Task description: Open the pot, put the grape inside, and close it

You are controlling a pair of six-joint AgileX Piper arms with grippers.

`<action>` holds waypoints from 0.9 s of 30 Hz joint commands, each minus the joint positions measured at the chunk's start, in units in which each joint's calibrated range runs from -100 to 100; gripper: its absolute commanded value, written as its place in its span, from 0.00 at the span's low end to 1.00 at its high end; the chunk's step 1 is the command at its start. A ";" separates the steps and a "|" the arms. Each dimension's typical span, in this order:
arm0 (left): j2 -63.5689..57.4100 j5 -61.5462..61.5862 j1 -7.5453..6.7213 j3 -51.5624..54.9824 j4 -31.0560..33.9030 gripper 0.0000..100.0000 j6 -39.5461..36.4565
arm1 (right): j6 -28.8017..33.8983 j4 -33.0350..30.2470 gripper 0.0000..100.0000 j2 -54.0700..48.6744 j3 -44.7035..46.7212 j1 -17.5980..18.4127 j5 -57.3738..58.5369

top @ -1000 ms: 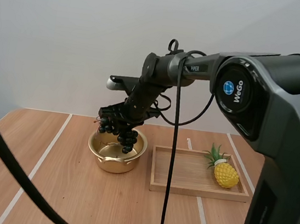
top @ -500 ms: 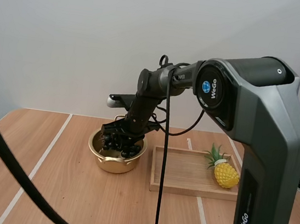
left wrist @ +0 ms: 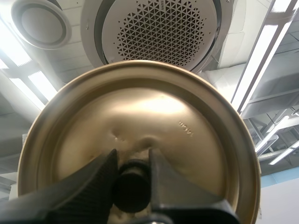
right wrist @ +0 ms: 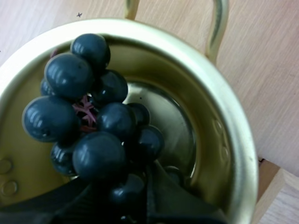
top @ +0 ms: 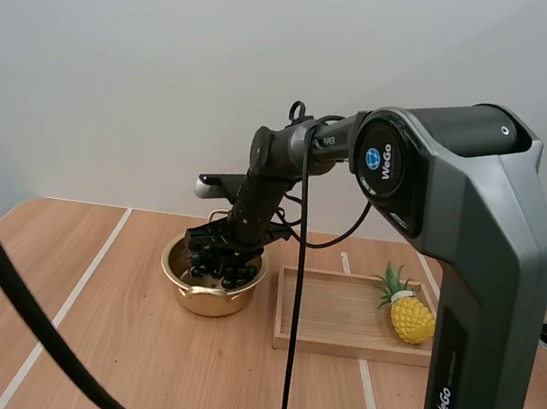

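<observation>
A gold pot (top: 209, 294) stands uncovered on the wooden table, left of a tray. My right gripper (top: 219, 254) reaches down into its mouth, shut on a bunch of dark grapes (top: 217, 266). The right wrist view has the grapes (right wrist: 91, 128) hanging inside the pot (right wrist: 224, 140), pinched between the black fingers (right wrist: 163, 191). In the left wrist view my left gripper (left wrist: 132, 179) is shut on the black knob (left wrist: 132, 184) of the gold lid (left wrist: 187, 135), whose top faces the camera.
A shallow wooden tray (top: 347, 347) lies right of the pot, with a toy pineapple (top: 408, 313) at its right end. Bare table stretches to the left and front of the pot.
My right gripper has come down with the grapes, from above the pot's rim into its mouth. The arm's near link has swung back in the high view.
</observation>
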 commanded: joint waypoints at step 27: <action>0.00 -1.31 0.02 -0.29 -0.06 0.00 -0.07 | 3.21 -5.21 1.00 2.67 0.76 0.02 9.09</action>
